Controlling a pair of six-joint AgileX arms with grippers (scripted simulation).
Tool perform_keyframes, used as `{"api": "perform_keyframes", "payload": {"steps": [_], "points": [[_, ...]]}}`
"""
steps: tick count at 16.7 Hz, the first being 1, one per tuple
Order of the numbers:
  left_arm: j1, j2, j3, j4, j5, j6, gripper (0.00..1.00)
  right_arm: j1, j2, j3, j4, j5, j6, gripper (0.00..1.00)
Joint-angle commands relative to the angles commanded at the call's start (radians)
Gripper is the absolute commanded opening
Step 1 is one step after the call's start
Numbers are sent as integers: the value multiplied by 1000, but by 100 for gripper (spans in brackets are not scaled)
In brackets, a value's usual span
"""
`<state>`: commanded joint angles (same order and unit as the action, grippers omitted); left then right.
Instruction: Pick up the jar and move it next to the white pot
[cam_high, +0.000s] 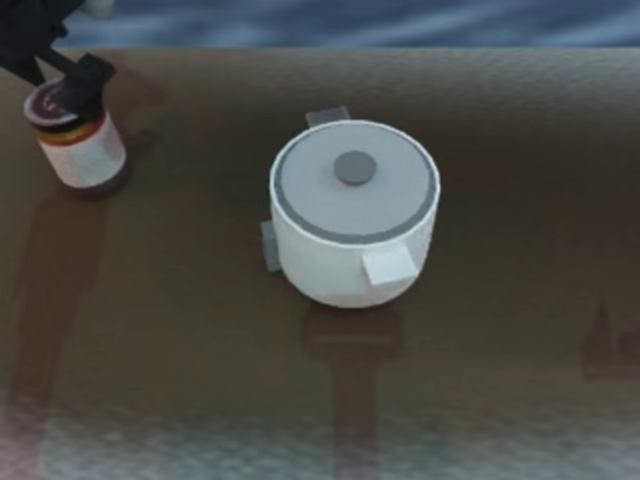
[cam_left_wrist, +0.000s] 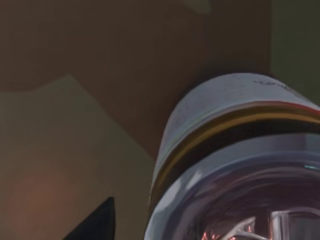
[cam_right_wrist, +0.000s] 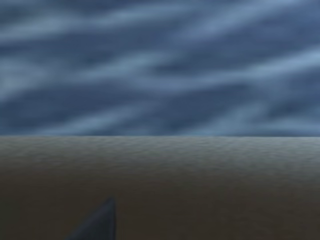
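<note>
Left gripper (cam_high: 62, 82) sat at upper left of top view, fingers either side of the jar (cam_high: 82, 143) lid, still open around it; jar stood well apart from white pot (cam_high: 352, 212) at frame centre; right gripper out of top view, state can't tell

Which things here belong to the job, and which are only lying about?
For the job:
- jar, far left of the table, left tool at its lid
- white pot, mid-table

Lying about:
- nothing else on the table
</note>
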<state>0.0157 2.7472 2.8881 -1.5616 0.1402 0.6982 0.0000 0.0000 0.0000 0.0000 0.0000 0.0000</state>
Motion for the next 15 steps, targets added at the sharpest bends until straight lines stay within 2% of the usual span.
{"api": "perform_keyframes", "payload": {"steps": [8, 15], "points": [[-5, 1, -6, 13, -1, -1, 100, 0, 0, 0, 0, 0, 0, 100], [-10, -65, -298, 230, -3, -8, 100, 0, 0, 0, 0, 0, 0, 100]]}}
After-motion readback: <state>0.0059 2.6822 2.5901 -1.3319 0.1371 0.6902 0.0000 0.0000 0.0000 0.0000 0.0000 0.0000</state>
